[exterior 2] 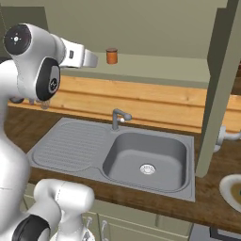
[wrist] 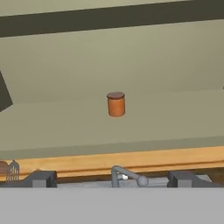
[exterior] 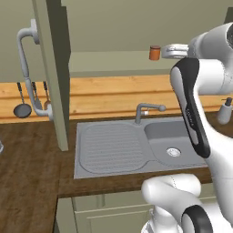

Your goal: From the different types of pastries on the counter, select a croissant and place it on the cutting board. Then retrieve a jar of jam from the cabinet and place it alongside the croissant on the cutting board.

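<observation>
- I am on the second half of the job: fetching the jar of jam (wrist: 116,104), since the cabinet door (exterior: 53,68) stands swung open.
- The jar sits upright and alone on the cabinet shelf (wrist: 61,122), centre of my hand view, upper middle of both base views.
- My gripper (wrist: 114,178) has its fingers spread wide apart, holding nothing, well short of the jar.
- Next I should reach straight forward, probably level with the jar's body, then close round it.
- The sink (exterior 2: 146,155) lies below.
</observation>
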Robot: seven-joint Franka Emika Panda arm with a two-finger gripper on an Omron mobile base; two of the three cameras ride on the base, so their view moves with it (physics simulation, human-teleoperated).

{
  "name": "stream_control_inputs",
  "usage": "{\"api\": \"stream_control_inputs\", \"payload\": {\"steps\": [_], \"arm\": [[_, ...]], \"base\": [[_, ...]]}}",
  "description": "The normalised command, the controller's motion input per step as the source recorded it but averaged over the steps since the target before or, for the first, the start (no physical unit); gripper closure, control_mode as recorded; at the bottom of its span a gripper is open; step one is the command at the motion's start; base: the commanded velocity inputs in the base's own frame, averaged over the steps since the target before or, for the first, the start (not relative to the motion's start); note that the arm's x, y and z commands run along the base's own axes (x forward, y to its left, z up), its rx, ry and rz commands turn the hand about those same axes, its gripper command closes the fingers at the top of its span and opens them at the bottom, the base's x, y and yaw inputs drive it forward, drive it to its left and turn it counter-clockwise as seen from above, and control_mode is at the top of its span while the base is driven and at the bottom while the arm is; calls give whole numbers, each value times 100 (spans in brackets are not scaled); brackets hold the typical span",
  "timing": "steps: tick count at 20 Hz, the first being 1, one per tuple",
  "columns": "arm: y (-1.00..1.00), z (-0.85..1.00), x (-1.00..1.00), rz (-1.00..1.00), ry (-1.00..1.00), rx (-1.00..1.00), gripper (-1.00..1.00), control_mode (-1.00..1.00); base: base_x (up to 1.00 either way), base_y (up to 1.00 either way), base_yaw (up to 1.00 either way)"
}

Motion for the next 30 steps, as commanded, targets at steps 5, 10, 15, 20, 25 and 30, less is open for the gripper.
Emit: {"api": "stream_control_inputs", "payload": {"steps": [5, 10, 15, 20, 25, 30], "arm": [[-12, 0, 33, 1, -9, 0, -100, -100], [-7, 0, 6, 0, -6, 0, -100, -100], [0, -9, 1, 0, 0, 0, -100, -100], [-1, -1, 22, 0, 0, 0, -100, -100], [0, -13, 18, 0, 0, 0, -100, -100], [0, -11, 10, 0, 0, 0, -100, -100]], "base": [[0, 0, 0], [0, 0, 0], [0, 0, 0], [0, 0, 0], [0, 0, 0], [0, 0, 0]]}}
